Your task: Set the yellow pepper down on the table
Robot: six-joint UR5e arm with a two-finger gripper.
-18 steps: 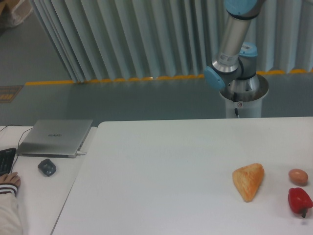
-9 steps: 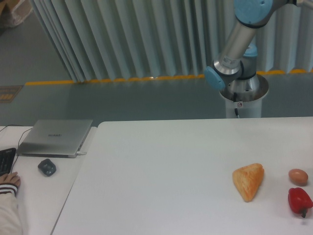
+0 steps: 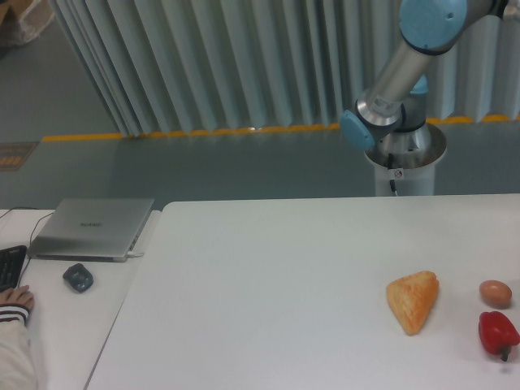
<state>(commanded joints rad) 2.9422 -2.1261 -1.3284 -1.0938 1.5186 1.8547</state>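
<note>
The large white table [image 3: 268,276] fills the lower middle and right of the view. The yellow pepper does not show anywhere in the view. Only the arm's base, lower links and a blue elbow joint [image 3: 433,18] show at the top right, behind the table's far edge. The gripper is out of the picture, past the top right edge.
On the table's right side lie an orange-tan wedge pastry [image 3: 413,300], a brown egg [image 3: 496,292] and a red bell pepper [image 3: 498,333]. A smaller desk at left holds a closed laptop [image 3: 92,228], a mouse [image 3: 78,277] and a keyboard corner, with a person's hand [image 3: 15,300].
The arm's upper link and blue elbow joint have swung to the right and lower into view. The objects on the table have not moved.
</note>
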